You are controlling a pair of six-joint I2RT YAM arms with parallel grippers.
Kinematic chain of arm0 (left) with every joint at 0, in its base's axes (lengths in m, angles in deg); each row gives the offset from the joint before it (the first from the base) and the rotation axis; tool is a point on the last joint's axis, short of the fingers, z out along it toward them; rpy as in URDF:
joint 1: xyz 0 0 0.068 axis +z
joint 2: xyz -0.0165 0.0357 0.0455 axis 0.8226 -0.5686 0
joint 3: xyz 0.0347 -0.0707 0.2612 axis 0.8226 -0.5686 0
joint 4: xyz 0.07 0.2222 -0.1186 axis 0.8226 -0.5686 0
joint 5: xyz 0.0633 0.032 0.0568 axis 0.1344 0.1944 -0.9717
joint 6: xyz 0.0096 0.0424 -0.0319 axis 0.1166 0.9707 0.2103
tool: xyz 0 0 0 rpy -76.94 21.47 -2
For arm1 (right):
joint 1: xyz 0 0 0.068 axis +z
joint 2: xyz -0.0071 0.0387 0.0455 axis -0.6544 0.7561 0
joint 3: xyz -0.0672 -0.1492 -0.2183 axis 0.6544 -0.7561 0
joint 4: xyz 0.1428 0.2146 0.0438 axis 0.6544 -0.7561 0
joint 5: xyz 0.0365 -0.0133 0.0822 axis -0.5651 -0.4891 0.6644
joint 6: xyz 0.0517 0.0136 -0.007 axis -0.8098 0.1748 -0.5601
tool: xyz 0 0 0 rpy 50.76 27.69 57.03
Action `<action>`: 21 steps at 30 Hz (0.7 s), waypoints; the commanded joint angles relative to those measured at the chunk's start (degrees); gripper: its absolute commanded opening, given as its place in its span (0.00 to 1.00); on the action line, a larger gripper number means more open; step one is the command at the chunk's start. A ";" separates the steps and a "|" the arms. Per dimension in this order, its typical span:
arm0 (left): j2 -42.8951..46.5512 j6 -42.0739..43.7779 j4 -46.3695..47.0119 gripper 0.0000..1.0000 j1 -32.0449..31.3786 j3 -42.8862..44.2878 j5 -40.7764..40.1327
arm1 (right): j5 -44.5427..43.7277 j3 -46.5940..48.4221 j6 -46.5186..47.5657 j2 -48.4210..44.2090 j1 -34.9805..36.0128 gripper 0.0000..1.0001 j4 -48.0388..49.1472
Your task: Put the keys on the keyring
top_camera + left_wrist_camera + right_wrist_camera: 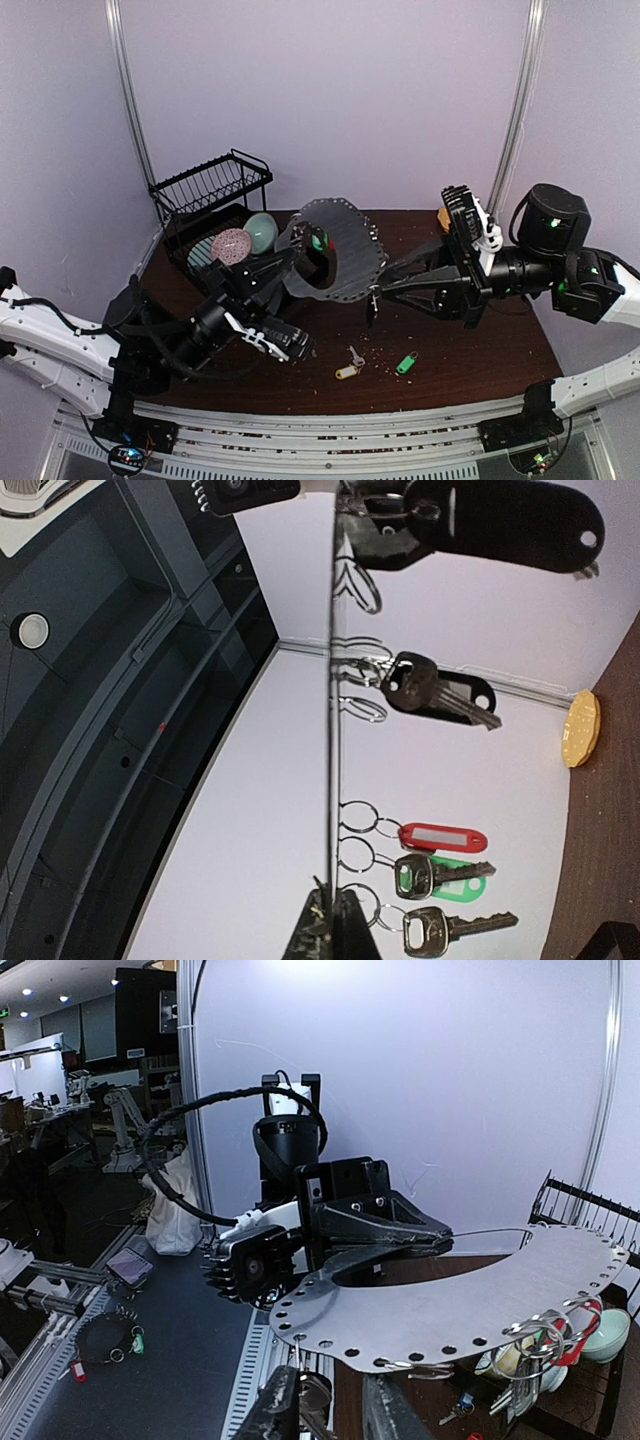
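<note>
The keyring [350,245] is a flat oval metal plate with holes round its rim, held up in the air and tilted. My left gripper [312,262] is shut on its inner edge; in the left wrist view the ring [333,680] shows edge-on, with the fingertips [335,930] pinching it. Keys with red [443,837], green [445,885] and black [440,692] tags hang from it. My right gripper [374,296] [328,1410] is opening round a black-tagged key [318,1400] just under the ring's near rim, its small split ring at a rim hole [303,1342].
A yellow-tagged key [347,371] and a green-tagged key [405,363] lie loose on the brown table [470,350]. A black dish rack [210,190] with a pink plate [231,244] and a green bowl [261,232] stands back left. A yellow-orange plate [443,217] is behind the right arm.
</note>
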 commanded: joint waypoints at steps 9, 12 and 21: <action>-1.01 4.22 8.46 0.00 -0.28 0.43 -2.87 | 3.11 -2.33 0.68 -1.03 -0.14 0.31 0.74; -1.54 4.01 8.61 0.00 -0.28 0.62 -3.66 | -2.71 -2.89 -0.48 -1.81 -0.19 0.33 1.52; -5.04 4.96 13.13 0.00 -0.28 2.23 -11.28 | -11.09 -7.84 -4.34 -5.00 -0.20 0.32 9.17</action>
